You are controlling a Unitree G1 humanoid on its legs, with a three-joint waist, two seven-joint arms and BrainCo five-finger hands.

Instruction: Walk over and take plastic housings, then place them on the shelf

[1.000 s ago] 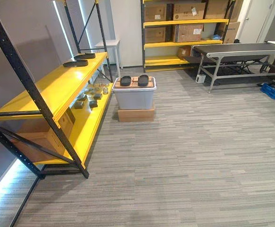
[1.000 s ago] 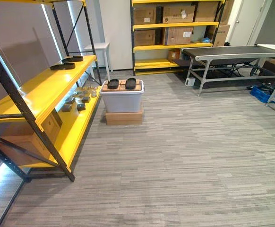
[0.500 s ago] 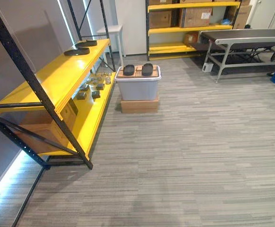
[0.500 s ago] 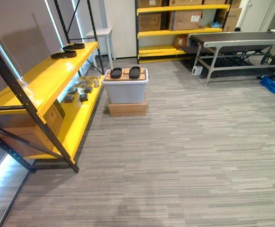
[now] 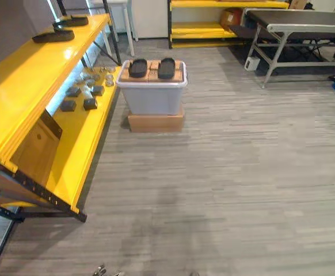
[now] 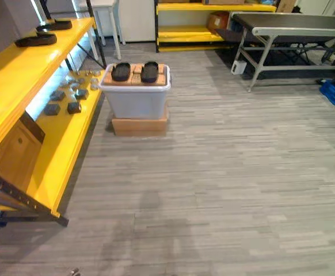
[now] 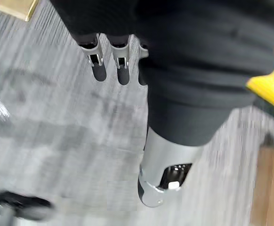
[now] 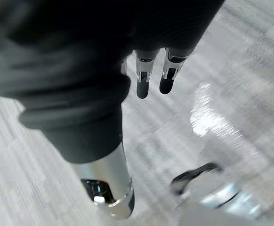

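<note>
Two black housings [image 5: 137,68] lay atop the grey bin [image 5: 153,100] beside the yellow shelf [image 5: 23,75] — probably light, rigid, smooth; grip across the edges. Left hand [image 7: 122,66] and right hand [image 8: 143,80] hung relaxed — empty.

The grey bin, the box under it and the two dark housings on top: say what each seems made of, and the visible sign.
Grey bin: looks like moulded plastic, matt, with smooth walls and a paler rim. Box under it: probably cardboard, flat brown, square-edged. Dark housings: likely plastic, black and rounded; too small to be sure.
</note>
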